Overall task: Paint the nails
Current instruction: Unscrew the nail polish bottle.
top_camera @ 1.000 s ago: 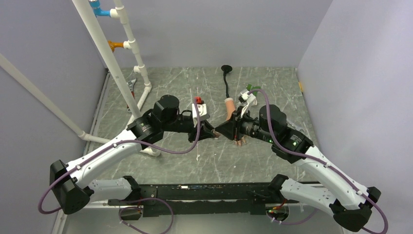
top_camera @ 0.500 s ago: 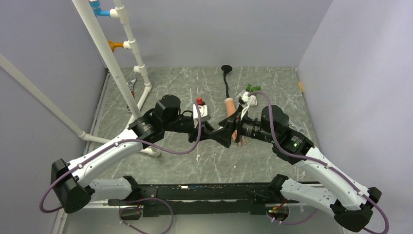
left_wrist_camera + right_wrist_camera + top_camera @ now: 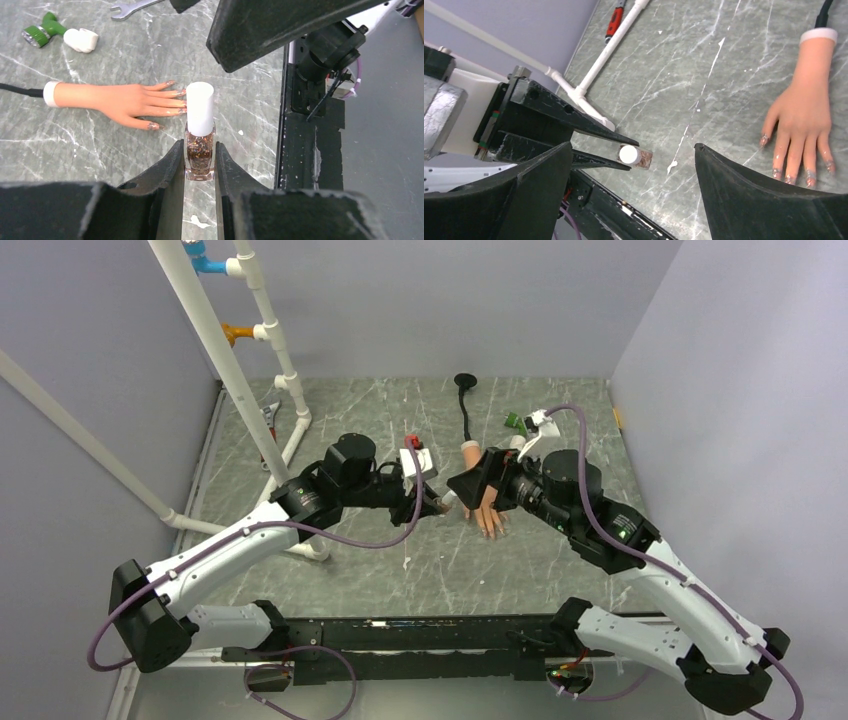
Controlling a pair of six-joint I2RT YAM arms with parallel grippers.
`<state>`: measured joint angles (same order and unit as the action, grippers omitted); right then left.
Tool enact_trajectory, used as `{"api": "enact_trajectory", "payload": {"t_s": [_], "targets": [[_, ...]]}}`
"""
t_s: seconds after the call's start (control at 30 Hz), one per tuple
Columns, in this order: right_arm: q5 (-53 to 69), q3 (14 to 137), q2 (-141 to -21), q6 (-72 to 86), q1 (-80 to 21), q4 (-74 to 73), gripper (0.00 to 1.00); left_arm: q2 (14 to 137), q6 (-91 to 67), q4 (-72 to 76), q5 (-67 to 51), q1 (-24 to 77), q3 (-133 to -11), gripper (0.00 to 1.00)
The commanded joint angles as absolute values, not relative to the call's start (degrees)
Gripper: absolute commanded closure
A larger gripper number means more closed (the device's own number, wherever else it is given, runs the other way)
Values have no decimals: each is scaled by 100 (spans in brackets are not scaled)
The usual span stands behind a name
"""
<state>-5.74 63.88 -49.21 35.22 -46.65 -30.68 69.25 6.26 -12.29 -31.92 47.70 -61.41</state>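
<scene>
A peach mannequin hand (image 3: 482, 502) with a white cuff lies flat on the marble table, fingers toward the arms. Its nails (image 3: 176, 101) carry glittery polish, also seen in the right wrist view as nails (image 3: 796, 177). My left gripper (image 3: 200, 161) is shut on a small brown glitter bottle (image 3: 200, 152) with a white cap (image 3: 629, 154), held upright well above the table beside the fingertips. My right gripper (image 3: 631, 147) hangs above the bottle, jaws wide open and holding nothing. In the top view the right gripper (image 3: 470, 483) sits over the hand's left side.
A white pipe frame (image 3: 255, 390) stands at the back left. A green and white piece (image 3: 55, 32) and a wrench (image 3: 132, 6) lie beyond the hand. A black cable (image 3: 464, 405) runs from the cuff. The black base rail (image 3: 310, 125) lines the near edge.
My right gripper was shut at the bottle's cap; it has opened wide, let go and lifted back to the right. The left gripper still holds the bottle and has shifted slightly right.
</scene>
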Motion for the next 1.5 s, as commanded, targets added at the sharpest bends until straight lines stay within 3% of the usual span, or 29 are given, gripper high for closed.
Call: {"api": "enact_trajectory", "payload": {"t_s": [0.0,0.6,1.03,1.3,1.47], "targets": [[-780,6429,-5093,3924,-4688,-3261,11,6768,507,-993,-2822,4757,-6314,100],[-217,6719,-5904,4121,-4687,-2952,52,6803,660,-1086,-2166,4913,-6307,100],[-211,6632,-5950,4032,-4733,-2953,63,6874,681,-1084,-2168,4913,-6294,100],[-219,6502,-5943,3914,-4734,-2902,85,6898,698,-1097,-2196,4913,-6291,100],[-32,6314,-5795,3697,-4728,-2713,92,6862,737,-1118,-2238,4918,-6284,100]]}}
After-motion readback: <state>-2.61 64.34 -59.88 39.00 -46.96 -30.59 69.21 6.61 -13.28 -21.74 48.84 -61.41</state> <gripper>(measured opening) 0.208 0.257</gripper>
